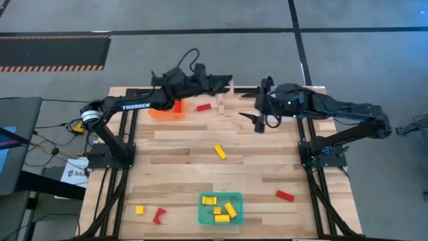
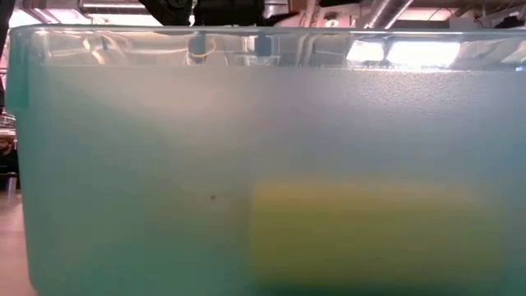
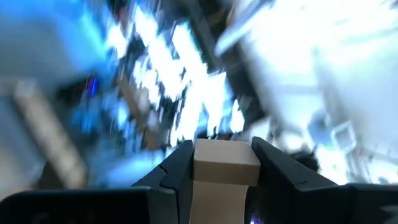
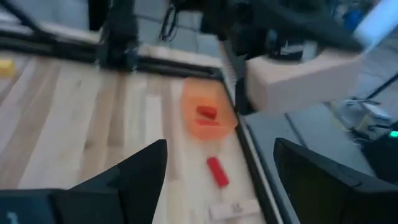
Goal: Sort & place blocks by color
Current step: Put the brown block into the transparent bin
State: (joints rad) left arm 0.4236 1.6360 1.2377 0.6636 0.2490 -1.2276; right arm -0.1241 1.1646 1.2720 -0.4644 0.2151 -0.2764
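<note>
Left gripper [image 3: 225, 165] — fingers [image 3: 180, 168] clamped on a pale natural-wood block [image 3: 225, 162], which fills the gap between them in the left wrist view. The high view places this gripper [image 1: 222, 84] at the far edge of the table [image 1: 267, 167], raised and reaching toward the middle; the right wrist view shows the held wooden block [image 4: 301, 78] aloft beyond the orange tray [image 4: 208, 115].

Right gripper [image 4: 221, 165] — jaws wide apart and empty, hovering near the far edge on the right [image 1: 261, 120], pointed across at the left arm.

Surroundings: the orange tray [image 1: 167, 111] sits just under the left arm and holds two red blocks [image 4: 207, 112]. Another red block [image 1: 204, 107] lies on the table just beside that tray, with its long axis roughly along the far edge. A pale piece [image 1: 221, 104] stands near it, directly below the left gripper. A yellow block [image 1: 219, 152] lies mid-table. The teal tray [image 1: 204, 215] at the near edge holds several yellow blocks [image 1: 221, 209]. A red block [image 1: 285, 195] lies to that tray's right; a yellow [image 1: 139, 209] and a red block [image 1: 158, 215] lie to its left.

Governing relation, as a judgement: no tray for natural wood is visible from above. Release probably belongs in the air, in a handover to the right gripper. The right gripper is placed to take the wooden block from the left gripper.
</note>
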